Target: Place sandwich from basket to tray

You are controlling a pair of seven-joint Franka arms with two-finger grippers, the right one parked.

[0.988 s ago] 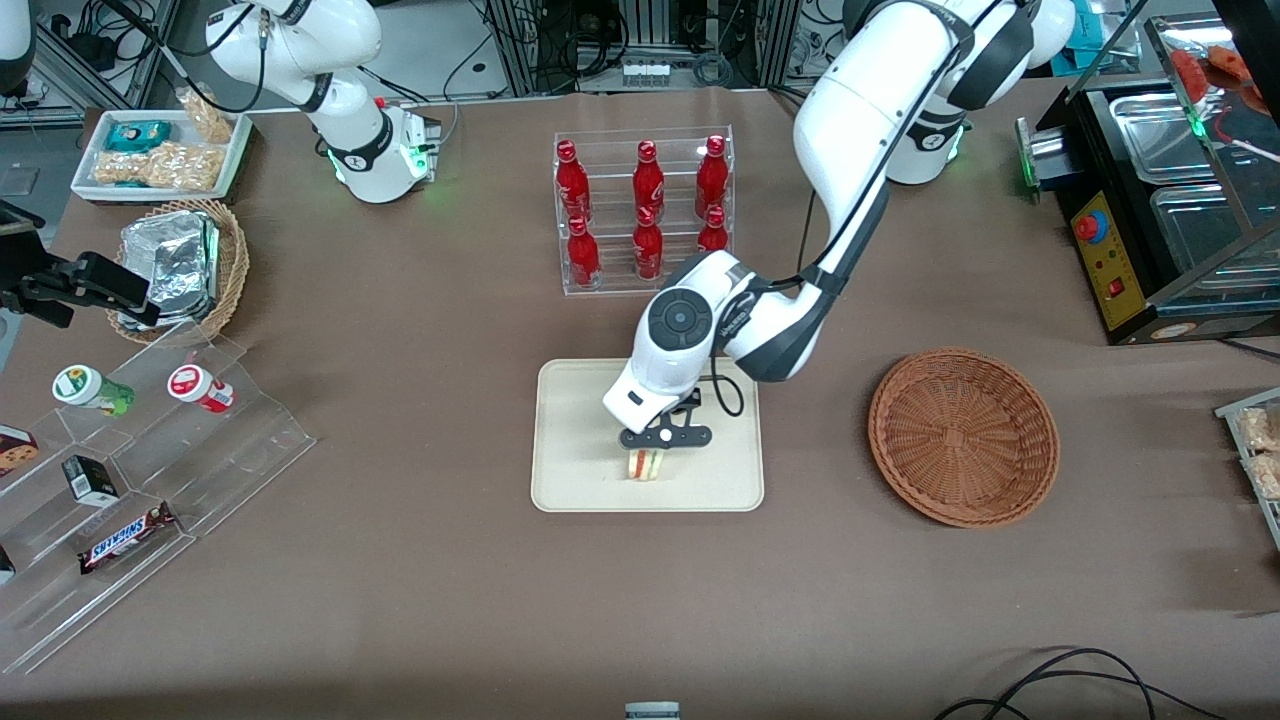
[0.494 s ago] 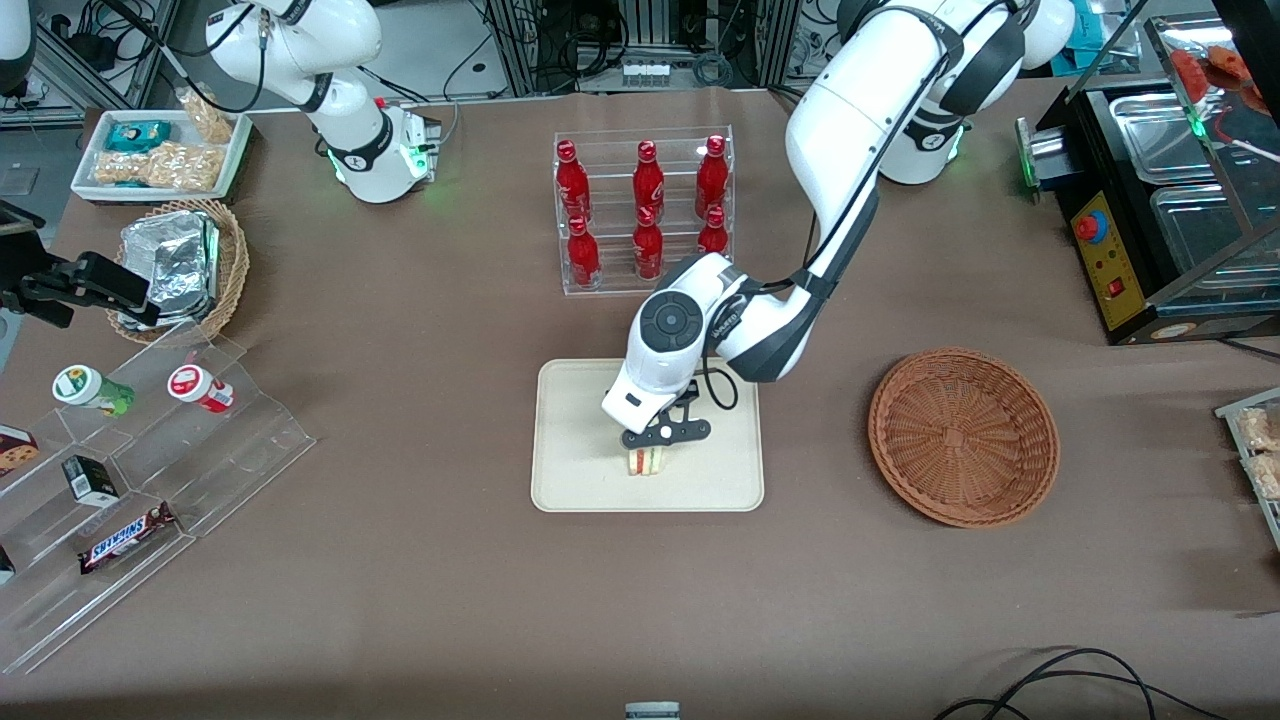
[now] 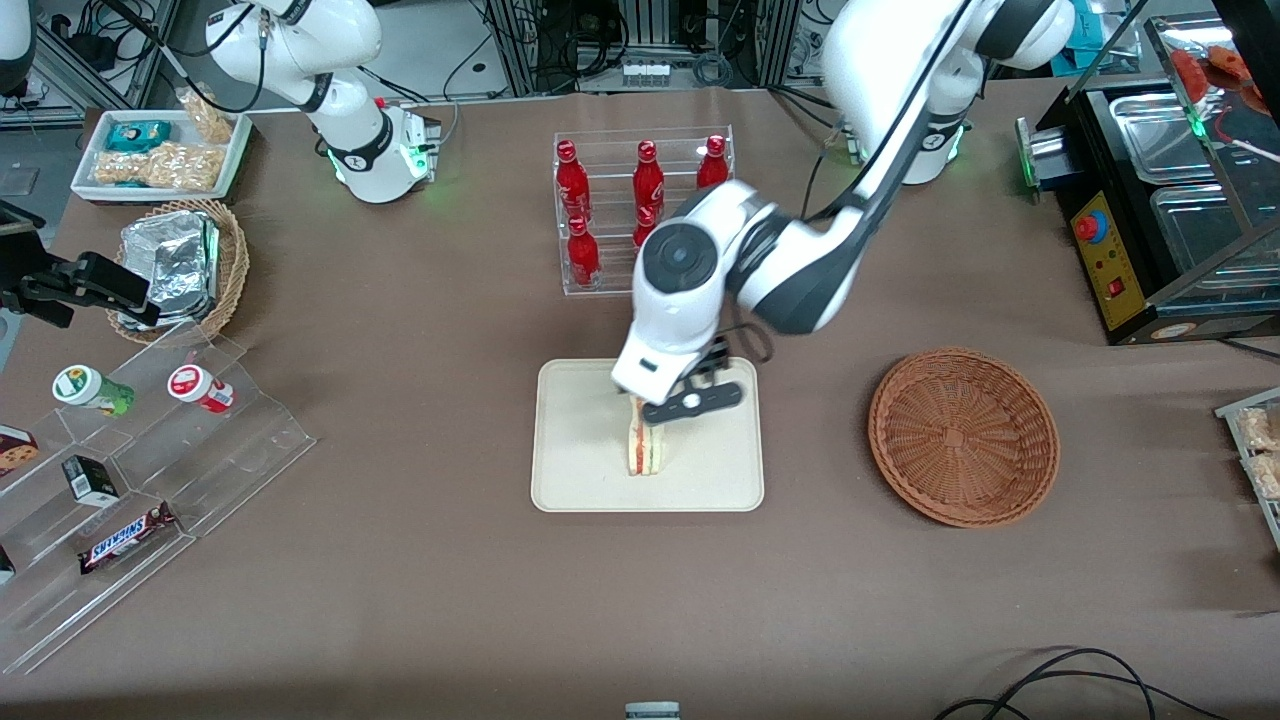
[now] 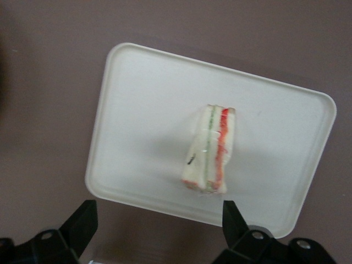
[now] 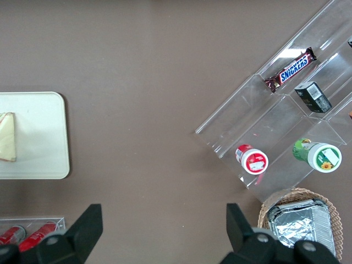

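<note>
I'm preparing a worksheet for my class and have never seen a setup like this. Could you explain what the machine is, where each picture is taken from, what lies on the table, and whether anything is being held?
These are two white robot arms at a brown table. One picture looks at them from the front; the other two come from cameras on the arms' wrists, looking down. The working arm's hand is open and holds nothing, hanging above the tray. The sandwich rests on that tray, standing on edge. The round basket, toward the working arm's end of the table, has nothing in it. Also there: a rack of red bottles and a clear stand with snacks.
</note>
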